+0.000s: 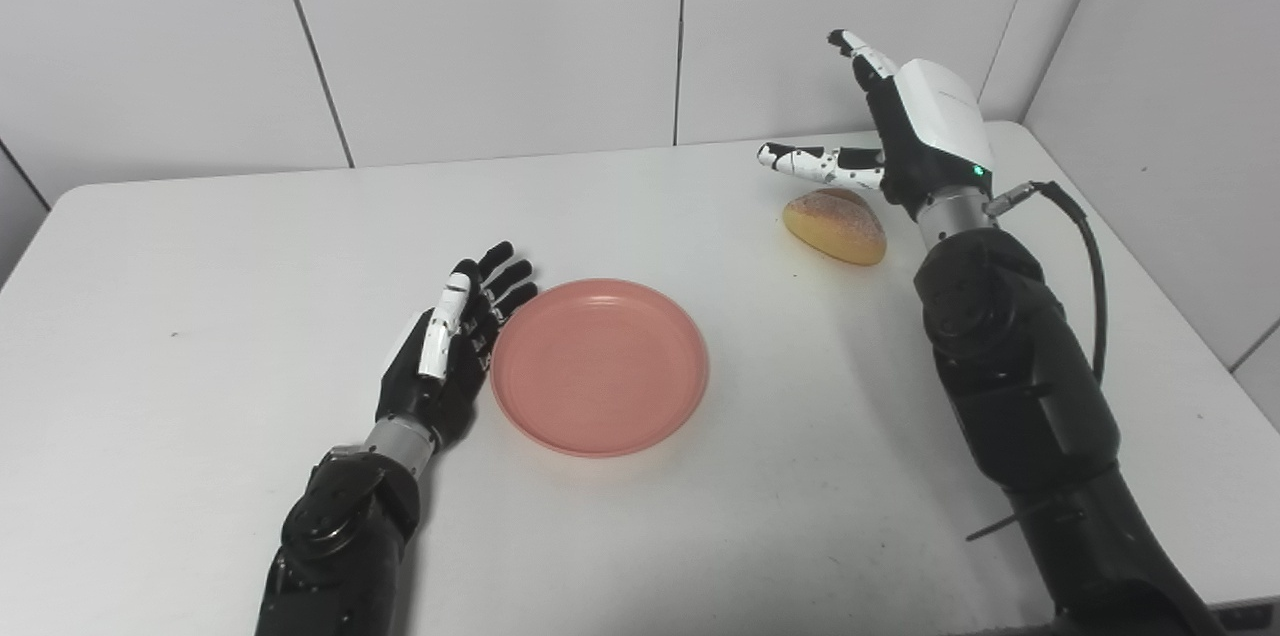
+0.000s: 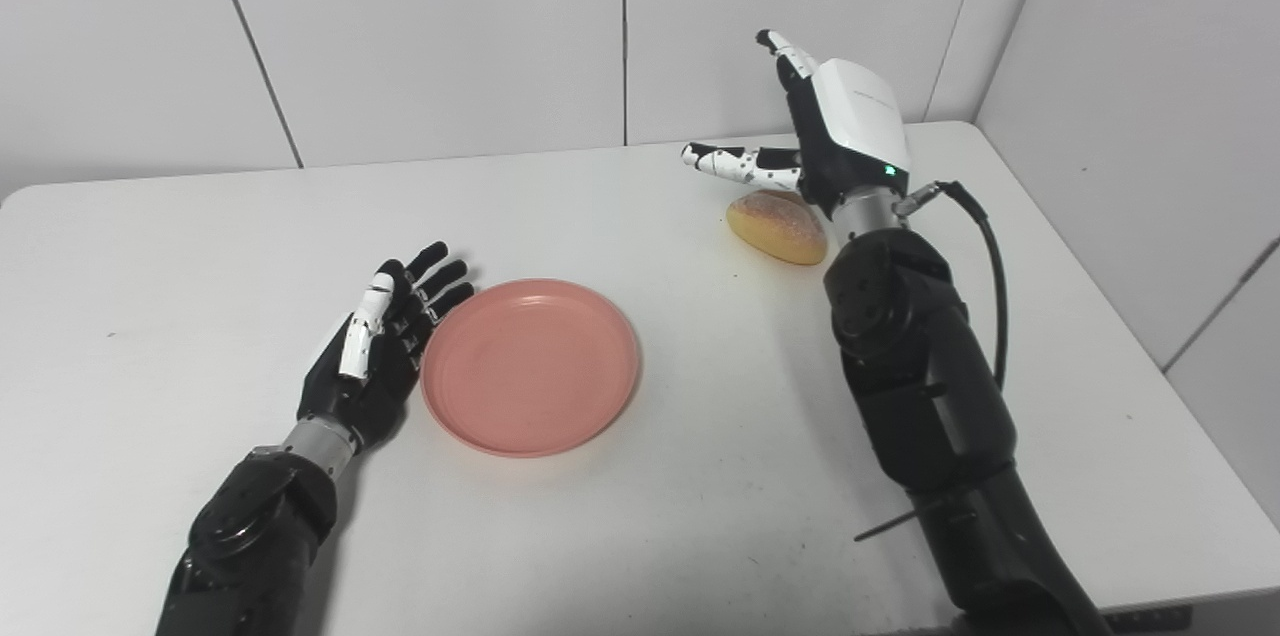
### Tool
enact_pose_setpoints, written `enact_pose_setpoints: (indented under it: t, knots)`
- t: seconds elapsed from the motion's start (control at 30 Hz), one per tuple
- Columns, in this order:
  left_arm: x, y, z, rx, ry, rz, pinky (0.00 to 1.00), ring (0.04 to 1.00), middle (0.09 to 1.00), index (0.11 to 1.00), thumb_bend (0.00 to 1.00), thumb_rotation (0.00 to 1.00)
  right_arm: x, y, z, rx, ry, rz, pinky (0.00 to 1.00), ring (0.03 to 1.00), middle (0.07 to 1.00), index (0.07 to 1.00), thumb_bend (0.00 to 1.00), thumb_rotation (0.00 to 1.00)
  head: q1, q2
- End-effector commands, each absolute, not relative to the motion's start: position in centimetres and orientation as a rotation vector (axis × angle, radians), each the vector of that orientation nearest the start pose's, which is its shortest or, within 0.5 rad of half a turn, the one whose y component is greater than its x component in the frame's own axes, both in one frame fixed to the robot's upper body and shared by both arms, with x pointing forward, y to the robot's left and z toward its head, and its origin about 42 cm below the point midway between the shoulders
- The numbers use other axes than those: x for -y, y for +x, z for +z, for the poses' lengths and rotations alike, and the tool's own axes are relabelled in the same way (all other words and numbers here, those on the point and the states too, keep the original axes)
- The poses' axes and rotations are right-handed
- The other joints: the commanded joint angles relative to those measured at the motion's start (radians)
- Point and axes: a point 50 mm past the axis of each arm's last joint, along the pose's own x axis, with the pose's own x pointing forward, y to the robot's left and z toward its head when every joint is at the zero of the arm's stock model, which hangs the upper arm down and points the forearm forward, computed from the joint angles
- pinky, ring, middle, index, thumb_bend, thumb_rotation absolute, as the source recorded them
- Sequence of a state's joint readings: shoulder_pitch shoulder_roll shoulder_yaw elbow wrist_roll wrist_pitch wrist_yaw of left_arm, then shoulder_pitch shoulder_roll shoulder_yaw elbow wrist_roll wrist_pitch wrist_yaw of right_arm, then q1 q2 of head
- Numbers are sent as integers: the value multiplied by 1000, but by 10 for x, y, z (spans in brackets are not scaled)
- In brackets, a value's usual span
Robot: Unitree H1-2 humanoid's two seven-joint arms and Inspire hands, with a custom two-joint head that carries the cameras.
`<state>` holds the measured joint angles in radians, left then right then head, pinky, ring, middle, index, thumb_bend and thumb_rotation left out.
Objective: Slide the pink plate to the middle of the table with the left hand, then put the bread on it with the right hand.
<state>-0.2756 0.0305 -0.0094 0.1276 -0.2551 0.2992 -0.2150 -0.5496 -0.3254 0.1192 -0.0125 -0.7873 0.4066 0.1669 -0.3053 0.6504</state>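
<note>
Just under your right hand (image 1: 905,131) sits the bread (image 1: 836,225), a little toward you from the thumb, and the hand hangs above it with its fingers spread wide and holding nothing. The next job looks like the pick-up, because the pink plate (image 1: 600,366) already lies about in the middle of the table (image 1: 200,246). Bring the right hand straight down so the thumb goes on one side of the bread and the fingers on the other. Close slowly, because bread is soft and will squash if you squeeze hard. Lift it clear before you carry it across to the plate, which is well apart from this hand, down and off to its left. Your left hand (image 1: 450,346) lies on its side on the table with its fingers straight and apart, holding nothing, its fingers just beside the plate's near edge; whether they touch it I cannot tell. Pull that hand away a bit so it does not bump the plate when the bread comes. The bread is a small oval bun, golden yellow on its side and pale brown and dusty on top. It rests alone on the white table.
</note>
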Motion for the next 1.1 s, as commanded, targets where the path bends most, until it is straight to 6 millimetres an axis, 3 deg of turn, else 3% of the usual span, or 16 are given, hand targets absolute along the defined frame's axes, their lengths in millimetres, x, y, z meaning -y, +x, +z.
enact_pose_setpoints:
  t: [0.0, 0.3, 0.63, 0.87, 1.07]
  knots:
    - [-187, 364, 117, -203, -217, -330, 922, 906, 909, 896, 334, 1000, 259, 442, 309, 170, -1124, -161, 733, 882, 940, 942, 952, 571, -1, 2]
    - [-188, 364, 118, -206, -216, -330, 925, 908, 912, 899, 332, 1000, 272, 474, 303, 2, -1192, -107, 815, 939, 986, 978, 979, 551, -6, 9]
    - [-187, 363, 120, -208, -216, -331, 921, 904, 911, 900, 334, 1000, 281, 492, 292, -120, -1228, -76, 817, 947, 994, 976, 985, 558, -5, 18]
    - [-186, 364, 120, -206, -213, -330, 921, 903, 908, 896, 335, 1000, 290, 496, 285, -164, -1250, -63, 785, 910, 948, 942, 1000, 582, 2, 23]
    - [-185, 362, 124, -206, -210, -328, 913, 898, 904, 894, 327, 1000, 292, 495, 280, -212, -1256, -32, 684, 825, 883, 882, 1000, 610, 1, 30]
